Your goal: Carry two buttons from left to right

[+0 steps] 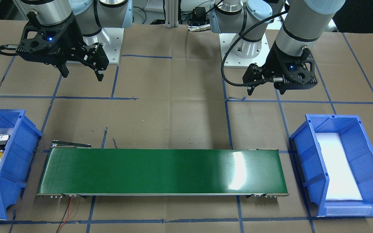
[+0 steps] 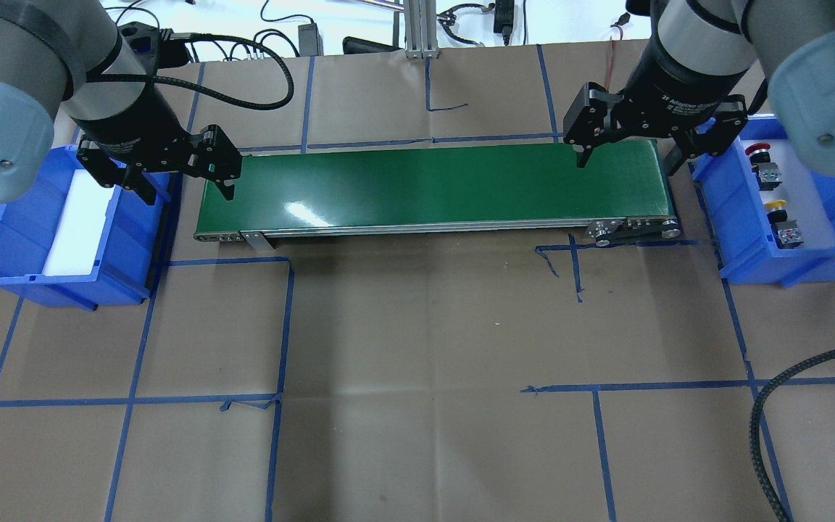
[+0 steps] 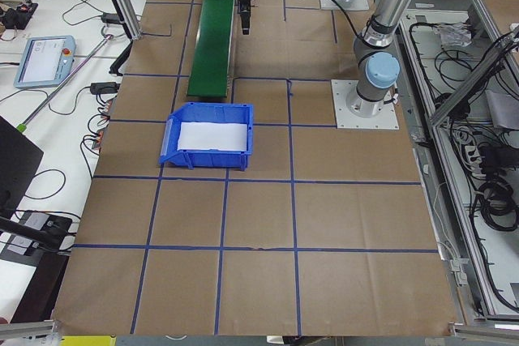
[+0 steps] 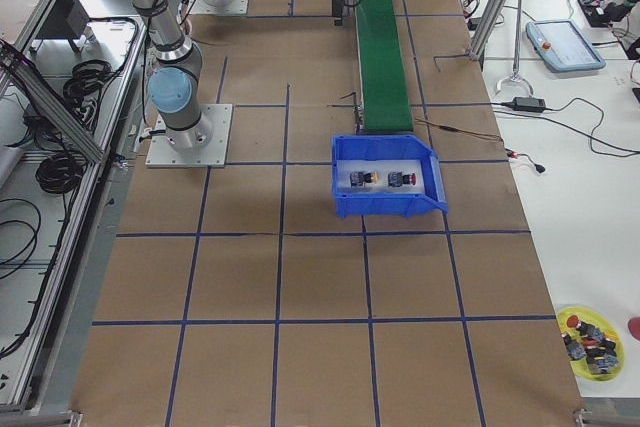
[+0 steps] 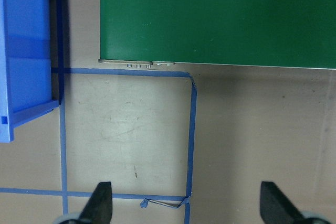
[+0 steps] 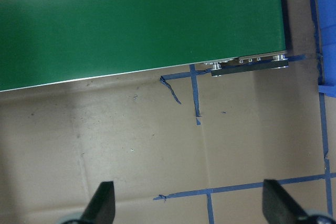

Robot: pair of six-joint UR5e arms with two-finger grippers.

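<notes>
Overhead, both pincers hang spread and empty: left pincer [image 2: 189,192] near the belt's [image 2: 432,185] 9 o'clock end, right pincer [image 2: 628,165] near 3 o'clock. Yellow button [image 2: 783,221] and red button [image 2: 763,161] lie in the 3 o'clock bin [image 2: 744,250]; if that is the start, all carrying remains

Low belt [image 2: 432,188] between high-walled left bin [image 2: 48,286], right bin [image 2: 787,264]

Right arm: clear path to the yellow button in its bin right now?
Probably yes. The right gripper hangs open beside the open-topped bin, nothing covers the yellow button, and the red button sits apart from it.
</notes>
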